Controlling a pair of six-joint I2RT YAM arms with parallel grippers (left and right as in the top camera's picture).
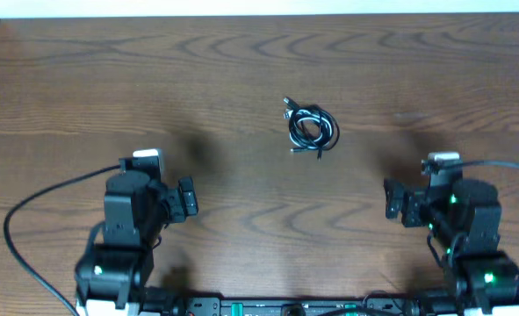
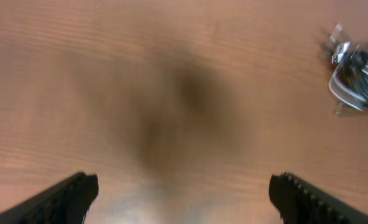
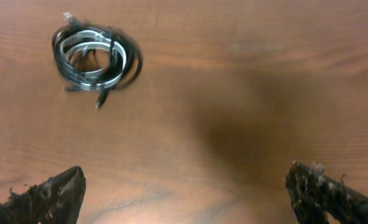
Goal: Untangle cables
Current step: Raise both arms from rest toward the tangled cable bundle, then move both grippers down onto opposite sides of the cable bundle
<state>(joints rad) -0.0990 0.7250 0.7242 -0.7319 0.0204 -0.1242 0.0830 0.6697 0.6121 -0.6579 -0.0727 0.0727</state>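
The cables (image 1: 311, 128) lie as one small coiled black-and-white bundle on the wooden table, a little right of centre and towards the far side. The bundle shows at the right edge of the left wrist view (image 2: 357, 74) and at the upper left of the right wrist view (image 3: 95, 57). My left gripper (image 1: 189, 197) is open and empty at the near left, well short of the bundle; its fingers frame bare table (image 2: 184, 196). My right gripper (image 1: 391, 200) is open and empty at the near right (image 3: 185, 193), also apart from the bundle.
The wooden table (image 1: 241, 70) runs to a white far edge (image 1: 259, 7). Thick black cords (image 1: 31, 211) trail from the arm bases at the near left and near right (image 1: 514, 168).
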